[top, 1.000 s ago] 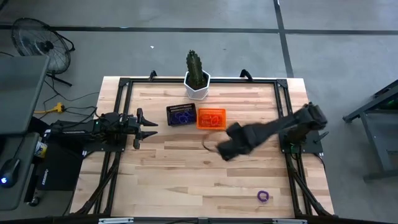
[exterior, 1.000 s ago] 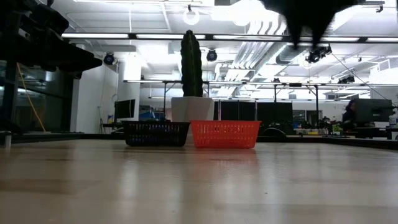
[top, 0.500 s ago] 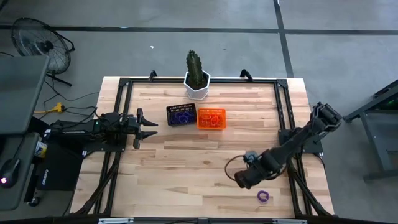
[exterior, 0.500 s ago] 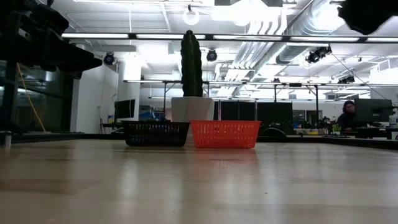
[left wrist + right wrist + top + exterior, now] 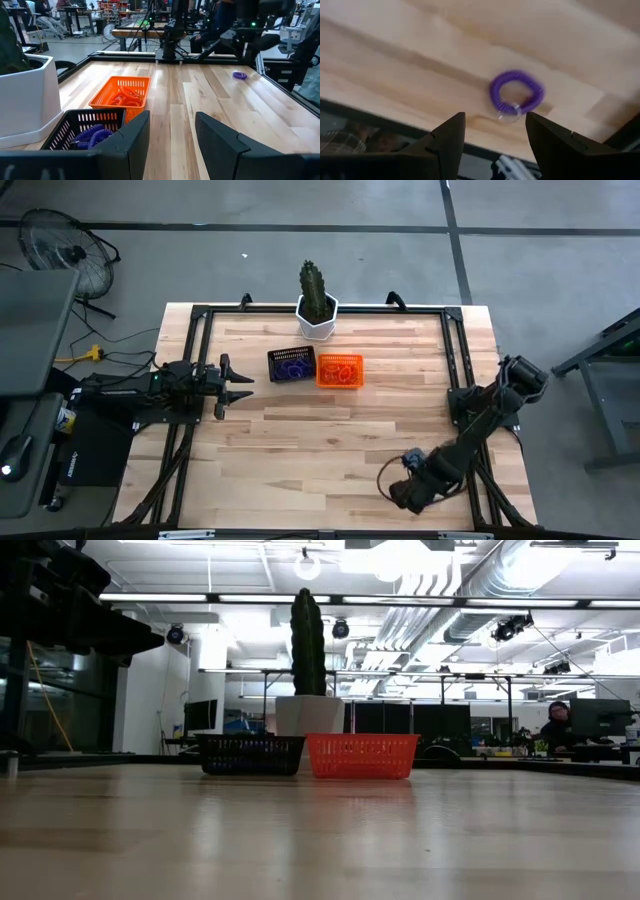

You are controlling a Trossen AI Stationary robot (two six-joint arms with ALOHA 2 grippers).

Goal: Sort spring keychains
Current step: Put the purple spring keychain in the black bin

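Note:
One purple spring keychain (image 5: 516, 92) lies flat on the wooden table near its near right corner and also shows in the left wrist view (image 5: 240, 75). My right gripper (image 5: 410, 492) hangs above it, open and pointing steeply down; its fingers (image 5: 447, 142) stand clear of the loop and hide it in the high view. More purple keychains (image 5: 92, 135) lie in the black mesh basket (image 5: 291, 365), and orange keychains (image 5: 125, 97) in the orange mesh basket (image 5: 339, 370). My left gripper (image 5: 240, 386) waits open and level at the table's left.
A white pot with a cactus (image 5: 317, 305) stands behind the two baskets at the far edge. A black metal frame (image 5: 455, 360) runs along the table's sides. The near edge of the table (image 5: 395, 122) lies close to the keychain. Bare wood spreads across the middle.
My right gripper has swung from the table's middle toward the near right corner, sunk lower and tipped further downward. It now stands over the purple keychain. Its fingers stay open. The keychain has not moved.

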